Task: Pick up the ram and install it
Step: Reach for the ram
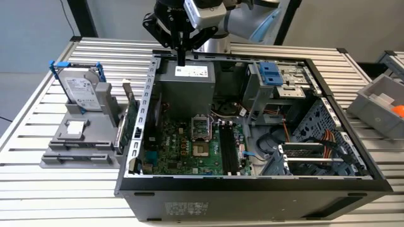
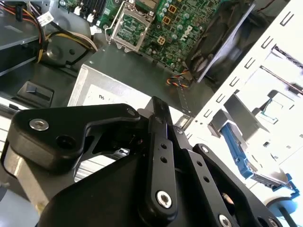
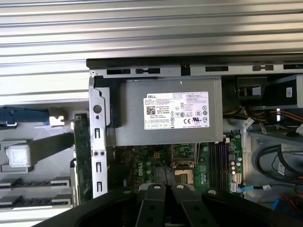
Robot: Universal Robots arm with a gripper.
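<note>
Ram (image 1: 124, 133), seemingly the thin dark board on edge in the grey holder (image 1: 75, 151) by the bench's (image 1: 63, 201) edge on the exterior view's left, looks light, stiff, fragile, best pinched across its flat faces, while the end effector (image 1: 181, 60) hangs closed, empty.

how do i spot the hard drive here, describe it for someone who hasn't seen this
Find the open computer case; a grey stand sits beside it on the exterior view's left. The hard drive stands upright on that stand: silver, in a blue frame, unlike the green card by the case.
</note>
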